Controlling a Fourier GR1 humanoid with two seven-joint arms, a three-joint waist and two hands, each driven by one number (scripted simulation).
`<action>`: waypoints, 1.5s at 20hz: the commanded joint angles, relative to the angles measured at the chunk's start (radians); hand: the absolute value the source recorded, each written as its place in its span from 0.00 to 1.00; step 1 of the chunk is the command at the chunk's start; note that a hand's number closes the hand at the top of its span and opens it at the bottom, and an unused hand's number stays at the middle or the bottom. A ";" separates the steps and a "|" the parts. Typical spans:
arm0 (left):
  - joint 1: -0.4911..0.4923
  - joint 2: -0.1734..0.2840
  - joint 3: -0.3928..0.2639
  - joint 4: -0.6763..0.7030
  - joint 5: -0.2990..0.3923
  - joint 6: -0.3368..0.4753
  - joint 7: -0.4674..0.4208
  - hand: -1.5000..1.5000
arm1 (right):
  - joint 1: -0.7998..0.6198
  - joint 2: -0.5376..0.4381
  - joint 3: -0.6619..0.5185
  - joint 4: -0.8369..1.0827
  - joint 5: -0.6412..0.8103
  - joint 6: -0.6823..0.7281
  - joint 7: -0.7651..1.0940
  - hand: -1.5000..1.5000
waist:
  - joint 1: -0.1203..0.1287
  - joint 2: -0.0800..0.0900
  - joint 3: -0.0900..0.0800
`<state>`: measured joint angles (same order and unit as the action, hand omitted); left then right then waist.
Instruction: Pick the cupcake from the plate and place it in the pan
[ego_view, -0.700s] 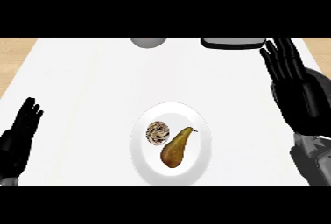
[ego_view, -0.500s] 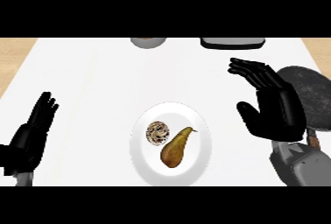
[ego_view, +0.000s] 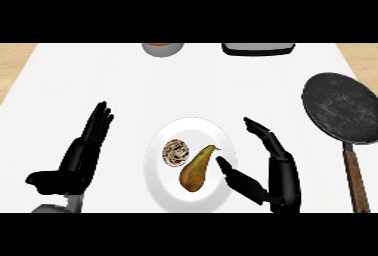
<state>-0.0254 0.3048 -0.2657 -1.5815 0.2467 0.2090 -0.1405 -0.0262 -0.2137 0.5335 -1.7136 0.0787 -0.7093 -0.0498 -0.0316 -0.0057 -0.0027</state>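
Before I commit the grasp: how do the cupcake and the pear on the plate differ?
The cupcake is small, round and pale with dark speckles; the pear is longer, tapered and golden-brown. The cupcake sits on the plate's left side, away from the right hand; the pear lies slanted beside it, nearer that hand's thumb. Both rest on the plate, ungrasped.
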 joint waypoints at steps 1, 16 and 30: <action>-0.015 -0.007 -0.009 -0.004 0.004 -0.024 0.008 0.50 | 0.159 -0.043 0.160 -0.059 0.233 -0.122 0.062 0.00 | 0.005 -0.002 0.000; -0.065 -0.069 -0.024 0.040 -0.048 -0.022 0.004 0.50 | -0.262 0.010 0.170 -0.049 0.563 0.444 0.925 0.00 | 0.041 0.007 -0.001; 0.022 -0.111 -0.048 -0.043 -0.114 -0.007 0.019 0.50 | -0.418 0.211 0.247 0.356 0.549 0.623 1.031 0.00 | 0.039 0.005 0.003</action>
<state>-0.0534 0.2088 -0.3008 -1.5727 0.1612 0.1911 -0.1284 -0.4748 -0.0358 0.7472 -1.3929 0.6030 -0.0853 0.9515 0.0133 0.0012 -0.0005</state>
